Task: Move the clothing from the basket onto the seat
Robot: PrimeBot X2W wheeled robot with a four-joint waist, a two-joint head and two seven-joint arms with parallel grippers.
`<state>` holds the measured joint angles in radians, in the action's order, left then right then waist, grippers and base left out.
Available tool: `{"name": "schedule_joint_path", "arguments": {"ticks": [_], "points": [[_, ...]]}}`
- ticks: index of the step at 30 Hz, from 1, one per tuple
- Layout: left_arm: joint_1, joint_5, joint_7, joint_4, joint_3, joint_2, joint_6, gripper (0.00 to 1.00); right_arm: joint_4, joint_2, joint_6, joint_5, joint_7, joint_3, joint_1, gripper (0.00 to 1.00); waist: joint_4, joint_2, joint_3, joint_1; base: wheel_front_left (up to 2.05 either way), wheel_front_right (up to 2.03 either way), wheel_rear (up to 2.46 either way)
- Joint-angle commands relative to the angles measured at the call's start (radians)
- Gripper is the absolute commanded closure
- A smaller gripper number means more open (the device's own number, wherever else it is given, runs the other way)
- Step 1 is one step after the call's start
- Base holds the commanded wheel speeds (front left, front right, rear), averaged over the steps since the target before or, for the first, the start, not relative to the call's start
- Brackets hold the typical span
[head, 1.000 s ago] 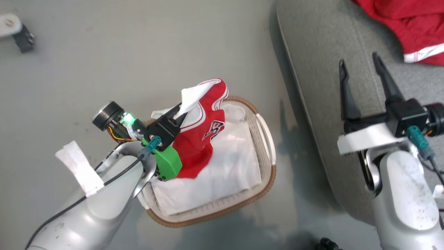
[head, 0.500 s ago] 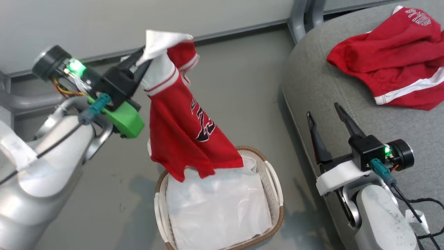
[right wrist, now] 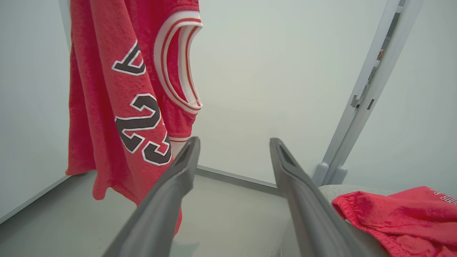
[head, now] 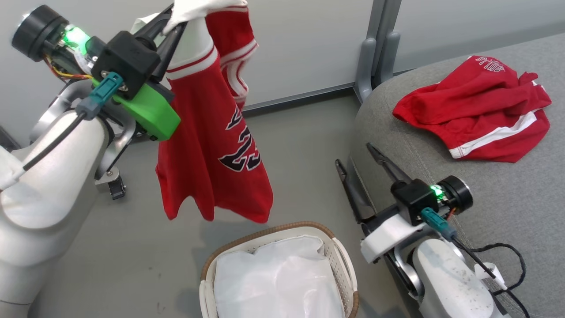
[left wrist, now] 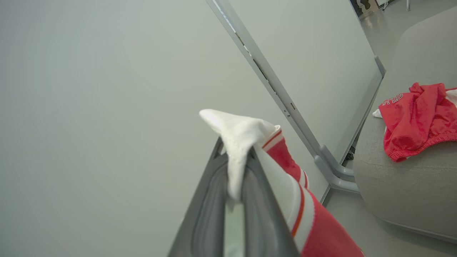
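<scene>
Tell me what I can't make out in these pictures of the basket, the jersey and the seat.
Basket: the head view's bottom edge cuts its near end; the white sheet covers whatever lies beneath.
Jersey: folds hide part of its lettering; the head view's top edge cuts the white top pinched in the left gripper.
Shorts on the seat: lettering creased, too small to read in the head view.

Your left gripper (head: 173,21) holds a red jersey (head: 198,176) with white trim and black, white-edged numerals; below it the basket (head: 273,228) is white, brown-rimmed; right of your right gripper (head: 353,154), red white-striped shorts (head: 476,106) lie on the grey seat (head: 507,207)
</scene>
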<state>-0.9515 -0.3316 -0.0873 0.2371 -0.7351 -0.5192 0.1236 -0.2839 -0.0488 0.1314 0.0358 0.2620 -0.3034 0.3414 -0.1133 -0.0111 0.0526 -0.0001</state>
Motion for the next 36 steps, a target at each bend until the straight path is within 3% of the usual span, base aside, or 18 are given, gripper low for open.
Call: {"name": "schedule_joint_path", "arguments": {"ticks": [1,9,19,20,21,23,30,35,36], "points": [[-0.017,-0.006,0.004,0.004,-0.005,0.01,0.0,1.0,-0.008,-0.003,-0.001,0.014,0.005,-0.025,0.017,0.0,-0.005,0.0111,-0.016,0.0001,0.0,0.0,0.0],[-0.035,-0.012,0.015,-0.009,-0.068,0.069,0.004,1.0,-0.044,-0.004,-0.001,0.074,0.005,-0.239,0.126,0.0,0.032,0.0111,-0.042,0.0001,0.0,0.0,0.0],[-0.035,-0.03,0.034,-0.059,-0.149,0.122,0.006,1.0,-0.138,-0.003,-0.001,0.15,0.005,-0.349,0.192,0.0,0.076,0.0111,-0.08,0.0001,0.0,0.0,0.0],[-0.039,-0.036,0.037,-0.065,-0.155,0.126,0.006,1.0,-0.153,-0.003,-0.001,0.156,0.005,-0.356,0.198,0.09,0.079,0.0111,-0.082,0.0001,0.0,0.0,0.0],[-0.044,-0.041,0.04,-0.071,-0.158,0.131,0.006,1.0,-0.17,-0.003,-0.001,0.164,0.005,-0.362,0.209,0.56,0.082,0.0111,-0.084,0.0001,0.0,0.0,0.0],[-0.051,-0.054,0.042,-0.087,-0.162,0.143,0.006,1.0,-0.201,-0.003,-0.001,0.179,0.005,-0.372,0.223,1.0,0.088,0.0111,-0.086,0.0001,0.0,0.0,0.0],[-0.005,-0.09,0.062,-0.068,-0.157,0.133,-0.013,1.0,-0.209,-0.003,-0.001,0.212,0.005,-0.358,0.241,1.0,0.091,0.0111,-0.085,0.0001,0.0,0.0,0.0],[0.063,-0.13,0.012,0.015,-0.135,0.112,-0.038,1.0,-0.181,-0.003,-0.001,0.204,0.005,-0.319,0.228,1.0,0.074,0.0111,-0.072,0.0001,0.0,0.0,0.0],[0.075,-0.136,0.002,0.027,-0.131,0.11,-0.041,0.69,-0.177,-0.003,-0.001,0.2,0.005,-0.311,0.224,1.0,0.072,0.0111,-0.071,0.0001,0.0,0.0,0.0]]}}
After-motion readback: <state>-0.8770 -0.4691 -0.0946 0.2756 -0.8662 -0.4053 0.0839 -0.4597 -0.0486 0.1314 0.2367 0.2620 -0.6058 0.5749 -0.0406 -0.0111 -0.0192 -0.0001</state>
